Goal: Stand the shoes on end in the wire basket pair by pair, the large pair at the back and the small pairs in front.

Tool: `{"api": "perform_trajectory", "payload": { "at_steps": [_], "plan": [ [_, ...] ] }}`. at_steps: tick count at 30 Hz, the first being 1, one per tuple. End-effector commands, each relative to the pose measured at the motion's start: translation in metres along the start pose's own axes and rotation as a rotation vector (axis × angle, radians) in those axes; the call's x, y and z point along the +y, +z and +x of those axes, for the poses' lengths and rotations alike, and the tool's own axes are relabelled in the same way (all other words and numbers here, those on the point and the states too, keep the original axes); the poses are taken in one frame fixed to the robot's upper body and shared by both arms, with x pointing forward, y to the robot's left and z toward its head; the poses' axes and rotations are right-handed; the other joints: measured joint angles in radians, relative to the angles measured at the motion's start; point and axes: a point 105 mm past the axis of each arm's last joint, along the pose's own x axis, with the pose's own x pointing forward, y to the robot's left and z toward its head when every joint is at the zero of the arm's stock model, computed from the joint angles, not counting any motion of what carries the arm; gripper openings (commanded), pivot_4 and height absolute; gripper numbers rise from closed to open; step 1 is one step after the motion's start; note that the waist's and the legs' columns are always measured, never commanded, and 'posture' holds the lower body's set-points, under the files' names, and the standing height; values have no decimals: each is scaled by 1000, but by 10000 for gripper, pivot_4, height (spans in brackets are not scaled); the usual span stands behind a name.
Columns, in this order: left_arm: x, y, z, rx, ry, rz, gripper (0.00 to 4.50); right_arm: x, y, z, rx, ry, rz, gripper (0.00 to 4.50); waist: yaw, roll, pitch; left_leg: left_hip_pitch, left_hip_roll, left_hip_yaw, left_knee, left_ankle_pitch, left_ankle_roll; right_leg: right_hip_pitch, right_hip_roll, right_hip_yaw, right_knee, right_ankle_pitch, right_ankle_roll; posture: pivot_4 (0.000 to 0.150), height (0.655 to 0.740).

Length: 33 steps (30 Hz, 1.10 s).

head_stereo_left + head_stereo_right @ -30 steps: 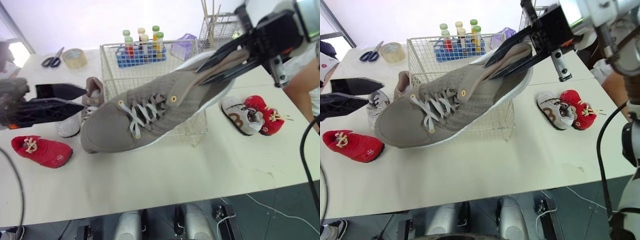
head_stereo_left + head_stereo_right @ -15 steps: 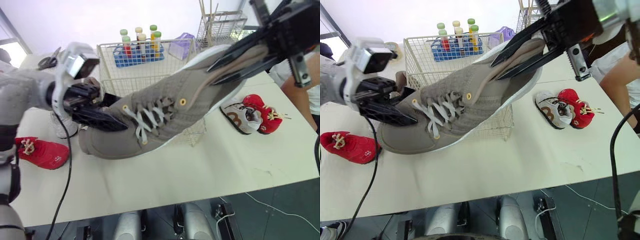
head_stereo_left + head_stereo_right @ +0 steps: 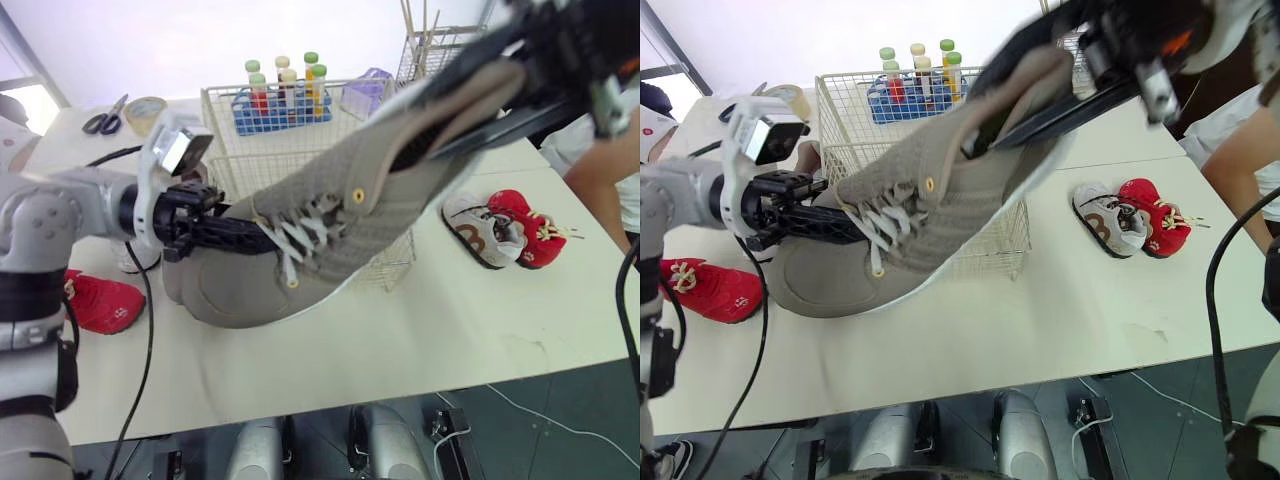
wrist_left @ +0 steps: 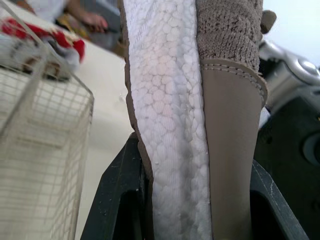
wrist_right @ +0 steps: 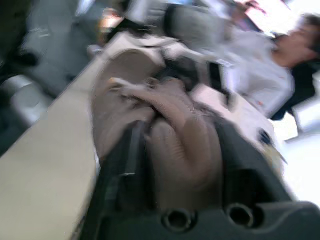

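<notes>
- Large tan shoe [image 3: 340, 220]: held up at a steep tilt in front of the wire basket [image 3: 232, 150], not in it. Its toe is well above the near-left part of the bench [image 3: 400, 330] and its heel is high above the basket's right end.
- Left end effector [image 3: 250, 235]: closed on the shoe's forefoot beside the laces. The left wrist view shows the white sole and tan upper pinched between the two black fingers.
- Right end effector [image 3: 445, 120]: opening at the heel end, with one finger on each side of the heel.
- Lone red shoe [image 3: 100, 305]: lies on its sole near the bench's left edge, below the left arm.
- White small shoe [image 3: 135, 262]: partly hidden behind the left arm, just beyond the lone red shoe.
- White-and-brown shoe [image 3: 478, 232] and second red shoe [image 3: 525, 225]: lie touching side by side toward the right edge, apart from the basket.
- A person's arm [image 3: 610, 180] reaches in at the right edge.
- Tube rack [image 3: 270, 105]: blue and holding capped tubes, at the basket's far side. I cannot tell whether it is inside the basket or behind it.
- Purple box [image 3: 362, 95]: just beyond the basket's far-right corner.
- Tape roll [image 3: 147, 108] and scissors [image 3: 105, 118]: near the far-left corner.
- Tall wire rack [image 3: 430, 55]: at the far edge, toward the right.
</notes>
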Motion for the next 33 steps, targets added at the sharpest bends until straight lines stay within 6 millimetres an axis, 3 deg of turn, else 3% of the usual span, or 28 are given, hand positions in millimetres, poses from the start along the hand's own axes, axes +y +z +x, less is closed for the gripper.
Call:
{"api": "perform_trajectory", "payload": {
  "at_steps": [1, 3, 5, 7, 9, 11, 14, 16, 23, 33],
  "plan": [
    [-29, 18, -3, -165, 20, 165, 12731, -16, -19, -59, -78, -378, 282, 35544, 2, -3, -1, 0, 0, 0, 0, 0, 0, 0, -1, 0, 0, 0, 0, 1500, 7400],
    [-34, 20, -5, -259, 57, 180, 12731, -5, -35, -77, -164, -471, 484, 35544, 7, -9, -2, 2, 0, -2, -1, -1, 1, 3, -2, 1, -2, 0, 0, 1500, 7400],
    [-36, 20, -3, -334, 87, 176, 12731, 12, -50, -71, -338, -472, 681, 35544, 13, -9, -2, 2, -1, -2, 0, -1, 1, 4, -4, 1, -2, 0, 0, 1500, 7400],
    [-35, 21, -3, -392, 106, 162, 12731, 27, -65, -60, -438, -474, 826, 35544, 13, -9, -2, 5, -2, -2, 0, -1, 1, 7, -6, 1, -1, 0, 0, 1500, 7400],
    [-32, 25, -3, -443, 112, 146, 12731, 44, -81, -31, -511, -448, 955, 35544, 13, -9, -2, 7, -1, -2, 0, 0, 0, 8, -5, 1, 1, 0, 0, 1500, 7400],
    [-28, 29, -3, -474, 109, 132, 12731, 53, -83, -8, -577, -423, 1024, 35544, 13, -7, -2, 8, 0, -2, 0, 1, -3, 9, -2, 1, 2, 1, 0, 1500, 7400],
    [-17, 33, -5, -487, 116, 119, 12731, 52, -69, 22, -643, -357, 1034, 35544, 17, -6, -1, 8, -1, -3, 0, 2, -4, 8, 0, 1, 3, 1, -1, 1500, 7400],
    [-14, 36, -5, -487, 109, 121, 12731, 51, -61, 30, -658, -332, 1033, 35544, 21, -6, -2, 7, -2, -3, 0, 2, -3, 8, 1, 0, 2, 1, -1, 1500, 7400],
    [-11, 41, -1, -476, 84, 152, 12731, 42, -46, 44, -712, -282, 1033, 35544, 21, -10, -3, 5, -3, -3, 0, 1, -1, 9, 1, 0, -1, 1, 0, 1500, 7400],
    [-8, 38, 9, -469, 64, 168, 12731, 29, -40, 51, -734, -258, 1022, 35544, 21, -9, -3, 6, -2, -3, 0, 1, -1, 8, 2, 0, -1, 1, 0, 1500, 7400]
  ]
}}
